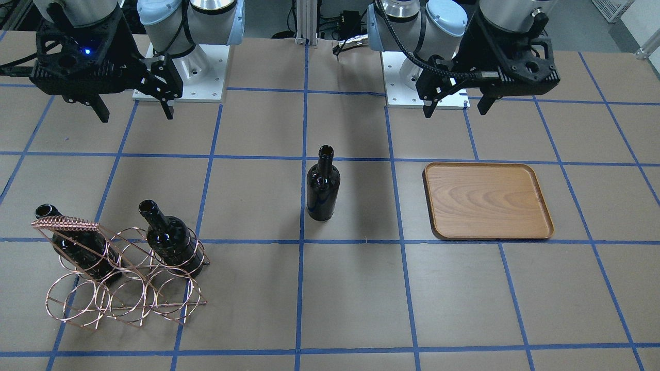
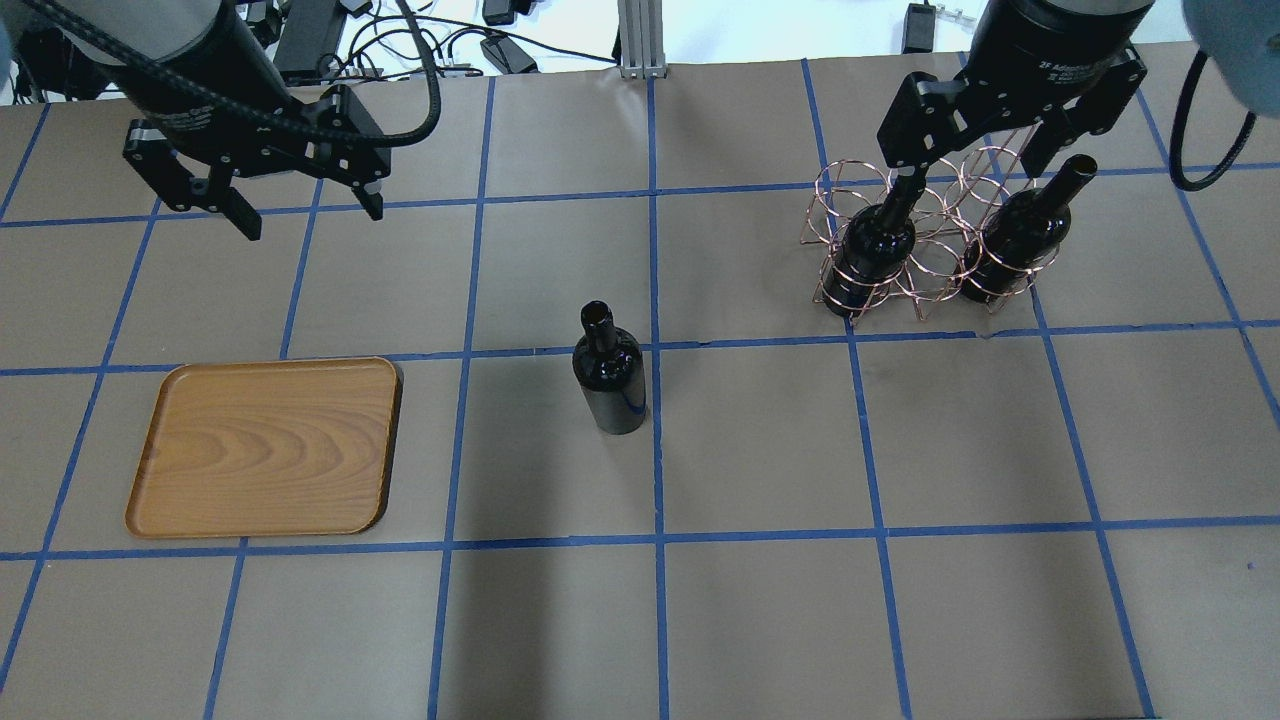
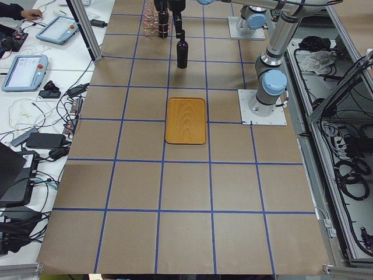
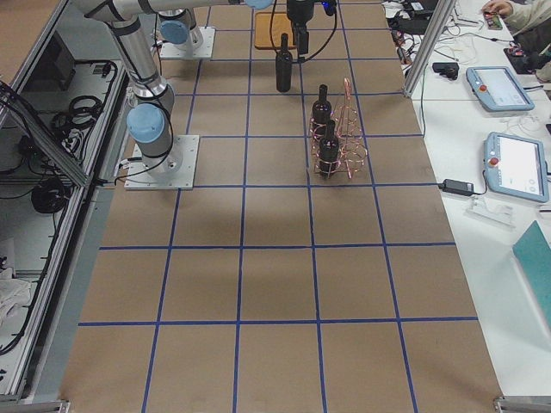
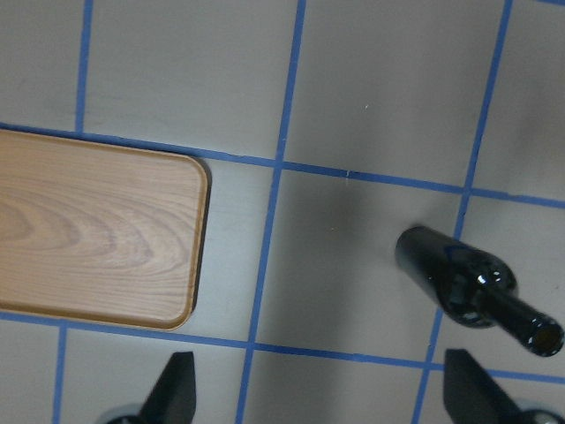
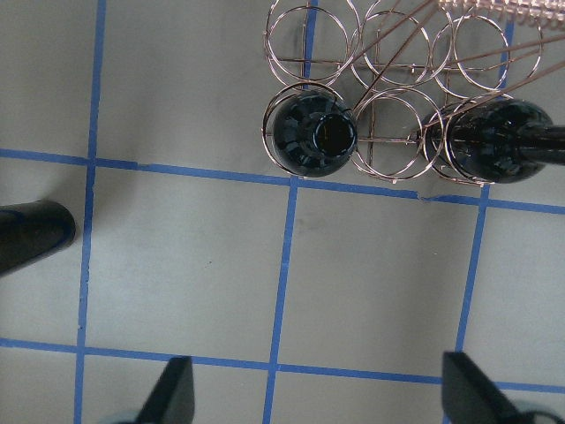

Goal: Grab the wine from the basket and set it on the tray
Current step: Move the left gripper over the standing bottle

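One dark wine bottle [image 1: 323, 188] stands upright alone at the table's middle; it also shows in the overhead view [image 2: 608, 375] and the left wrist view [image 5: 459, 283]. Two more bottles [image 2: 875, 250] [image 2: 1020, 235] sit in rings of the copper wire basket [image 1: 64, 224], which also shows in the right wrist view [image 6: 388, 88]. The wooden tray [image 2: 265, 445] lies bare on the left side. My left gripper [image 2: 314, 220] is open and empty, high behind the tray. My right gripper [image 2: 970, 165] is open and empty, high behind the basket.
Both arm bases [image 1: 180, 77] [image 1: 412, 77] stand at the robot's edge of the table. Blue tape lines [image 2: 655, 450] grid the brown table cover. Operator tablets and cables [image 3: 23, 70] lie on a side table beyond the far edge.
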Controlling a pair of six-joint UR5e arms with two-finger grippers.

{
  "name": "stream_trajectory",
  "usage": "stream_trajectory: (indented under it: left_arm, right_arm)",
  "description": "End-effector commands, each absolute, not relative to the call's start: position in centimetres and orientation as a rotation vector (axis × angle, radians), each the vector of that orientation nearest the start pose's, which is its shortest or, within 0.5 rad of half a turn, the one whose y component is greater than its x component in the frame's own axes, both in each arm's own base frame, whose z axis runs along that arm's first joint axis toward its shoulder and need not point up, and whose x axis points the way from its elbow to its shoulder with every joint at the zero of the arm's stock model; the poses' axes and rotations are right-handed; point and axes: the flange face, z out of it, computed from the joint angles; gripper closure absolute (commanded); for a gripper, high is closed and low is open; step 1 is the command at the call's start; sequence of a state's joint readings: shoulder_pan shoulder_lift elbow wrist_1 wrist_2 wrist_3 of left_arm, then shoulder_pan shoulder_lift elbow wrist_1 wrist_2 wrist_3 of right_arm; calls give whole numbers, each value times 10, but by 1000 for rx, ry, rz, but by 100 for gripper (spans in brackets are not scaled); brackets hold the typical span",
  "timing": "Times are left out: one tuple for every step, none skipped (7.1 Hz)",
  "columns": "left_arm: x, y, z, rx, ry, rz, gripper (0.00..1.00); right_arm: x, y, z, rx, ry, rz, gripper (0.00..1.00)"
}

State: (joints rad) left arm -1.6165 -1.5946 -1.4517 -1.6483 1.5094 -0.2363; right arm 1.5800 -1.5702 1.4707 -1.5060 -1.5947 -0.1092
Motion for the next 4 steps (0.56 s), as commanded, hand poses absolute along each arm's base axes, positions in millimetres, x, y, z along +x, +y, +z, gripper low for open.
stream_trajectory:
  left_arm:
    - [-237, -499, 497, -341, 3192, -5, 0]
    - [-262, -499, 478, -320, 3172, 38, 0]
    - [-288, -496, 460, -258, 3165, 88, 0]
    - [-305, -494, 438, -207, 3150, 149, 0]
  right_arm:
    - [136, -492, 528, -191, 3158, -44, 0]
    - [135, -492, 528, -194, 3164, -44, 0]
    - [134, -493, 527, -191, 3165, -41, 0]
    - [135, -492, 526, -191, 3165, -41, 0]
